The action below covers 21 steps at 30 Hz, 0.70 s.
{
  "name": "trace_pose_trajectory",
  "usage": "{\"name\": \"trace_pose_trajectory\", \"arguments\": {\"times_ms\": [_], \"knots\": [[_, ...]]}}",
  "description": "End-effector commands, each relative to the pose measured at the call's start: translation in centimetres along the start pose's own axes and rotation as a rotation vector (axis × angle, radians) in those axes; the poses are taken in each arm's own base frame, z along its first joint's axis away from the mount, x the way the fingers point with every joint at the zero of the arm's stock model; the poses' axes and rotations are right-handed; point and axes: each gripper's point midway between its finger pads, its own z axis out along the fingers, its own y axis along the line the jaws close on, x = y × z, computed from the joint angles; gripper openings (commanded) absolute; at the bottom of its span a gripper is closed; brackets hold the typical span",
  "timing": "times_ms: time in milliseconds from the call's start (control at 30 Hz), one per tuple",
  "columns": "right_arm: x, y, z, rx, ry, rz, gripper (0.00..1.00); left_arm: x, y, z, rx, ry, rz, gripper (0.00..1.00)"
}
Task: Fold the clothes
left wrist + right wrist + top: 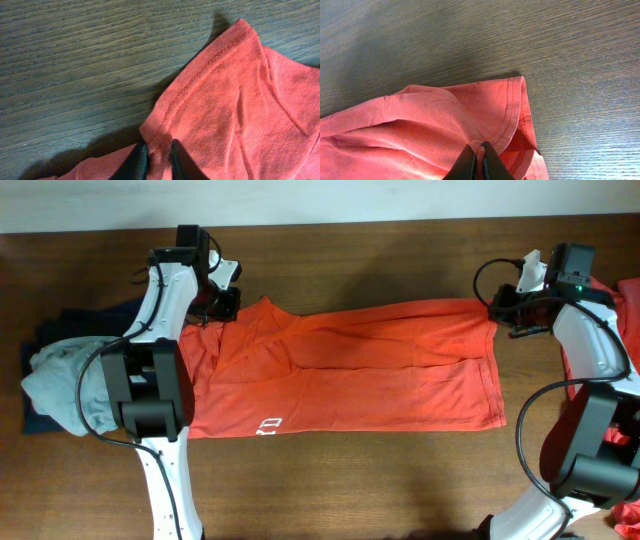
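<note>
Bare table (350,480) lies open along the T-shirt's (380,370) near side, while grey and navy garments (60,385) crowd its left end and red clothes (628,298) its right.

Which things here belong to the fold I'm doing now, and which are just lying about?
In hand: orange-red T-shirt, spread out, right arm's jaws shut on one far corner, left arm's still closing on the other.
Lying about: grey garment, navy garment under it, red clothes at the right edge.

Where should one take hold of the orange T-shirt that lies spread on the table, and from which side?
Grip the orange T-shirt at its two far corners, coming from above at the far edge. It lies flat and wide, and the stitched hem there looks firm enough to pinch. The right end effector is pinching fabric at its corner, and the left end effector is still closing at the other.
</note>
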Motion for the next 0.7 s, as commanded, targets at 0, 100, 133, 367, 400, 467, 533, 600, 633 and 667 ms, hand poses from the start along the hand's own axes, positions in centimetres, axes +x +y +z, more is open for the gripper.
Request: {"name": "trace_pose_trajectory", "arguments": {"times_ms": [0, 100, 133, 367, 400, 467, 533, 600, 633, 667], "knots": [[-0.2, 0.1, 0.0, 0.007, -0.006, -0.014, 0.08, 0.2, -0.6, 0.8, 0.020, 0.016, 0.012, 0.10], [-0.2, 0.1, 0.0, 0.007, -0.006, -0.014, 0.08, 0.2, -0.7, 0.1, 0.021, 0.024, 0.010, 0.07], [-0.2, 0.1, 0.0, 0.007, -0.006, -0.014, 0.08, 0.1, -0.8, -0.2, 0.021, 0.027, 0.009, 0.06], [-0.2, 0.0, 0.0, 0.014, -0.006, -0.014, 0.08, 0.6, -1.8, -4.7, 0.034, 0.084, 0.024, 0.04], [-0.2, 0.0, 0.0, 0.014, -0.006, -0.014, 0.08, 1.0, -2.0, -5.4, 0.037, 0.103, 0.027, 0.04], [-0.2, -0.1, 0.0, 0.016, -0.007, -0.014, 0.08, 1.9, -2.2, -6.0, 0.040, 0.142, 0.018, 0.04], [-0.2, -0.4, -0.1, 0.036, -0.007, -0.014, 0.09, 3.1, -2.5, -6.2, 0.051, 0.193, 0.008, 0.04], [-0.2, -0.8, -0.1, 0.060, -0.005, -0.014, 0.09, 4.1, -2.7, -6.4, 0.060, 0.233, -0.001, 0.04], [-0.1, -1.0, 0.0, 0.071, -0.004, -0.015, 0.09, 4.7, -2.9, -6.6, 0.066, 0.261, -0.007, 0.05], [-0.1, -1.1, 0.1, 0.072, -0.003, -0.015, 0.09, 5.2, -3.0, -6.7, 0.070, 0.279, -0.011, 0.04]]}}
